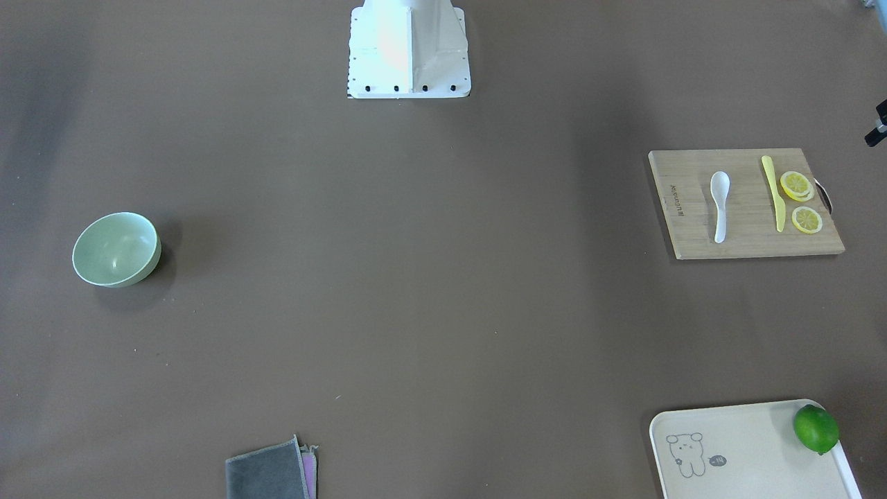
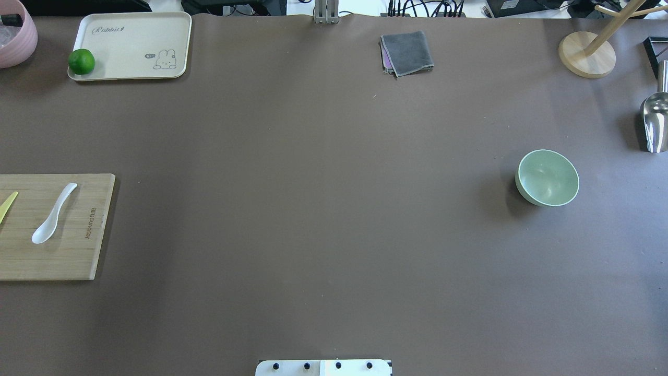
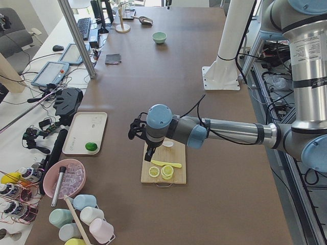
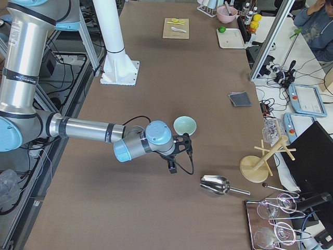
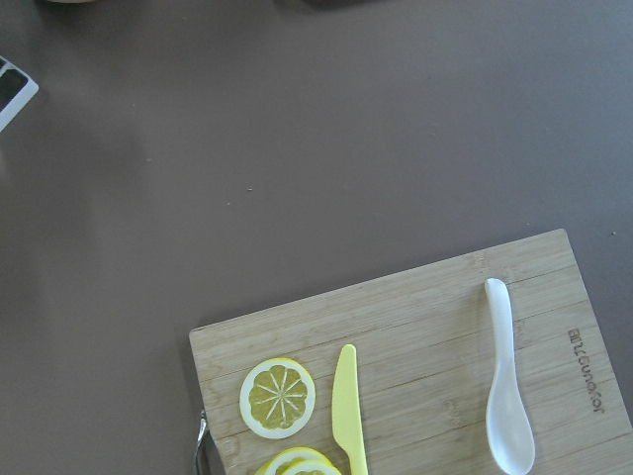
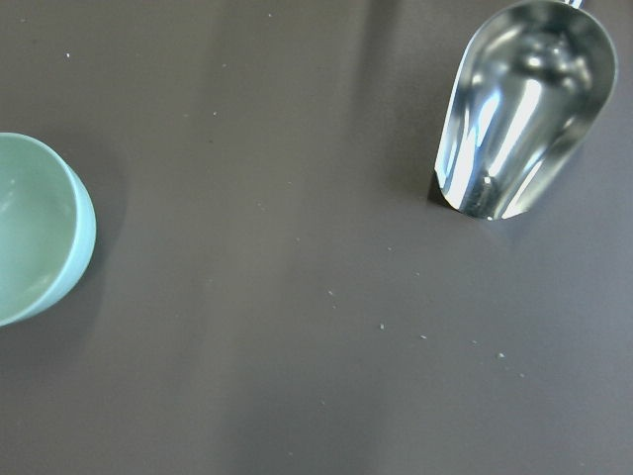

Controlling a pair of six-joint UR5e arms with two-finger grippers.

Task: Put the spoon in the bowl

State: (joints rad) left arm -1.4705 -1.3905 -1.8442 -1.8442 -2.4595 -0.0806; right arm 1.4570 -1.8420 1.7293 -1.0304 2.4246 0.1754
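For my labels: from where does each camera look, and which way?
Front-facing: across the table, facing the robot, steeply down; base shows.
Overhead: behind the robot, forward-down; base edge only.
Exterior left: table's left end, lengthwise; left arm above cutting board.
Exterior right: right end; right arm near bowl.
Left wrist: down on spoon; no body.
Right wrist: down on metal scoop; no body.
First two share spoon and bowl.
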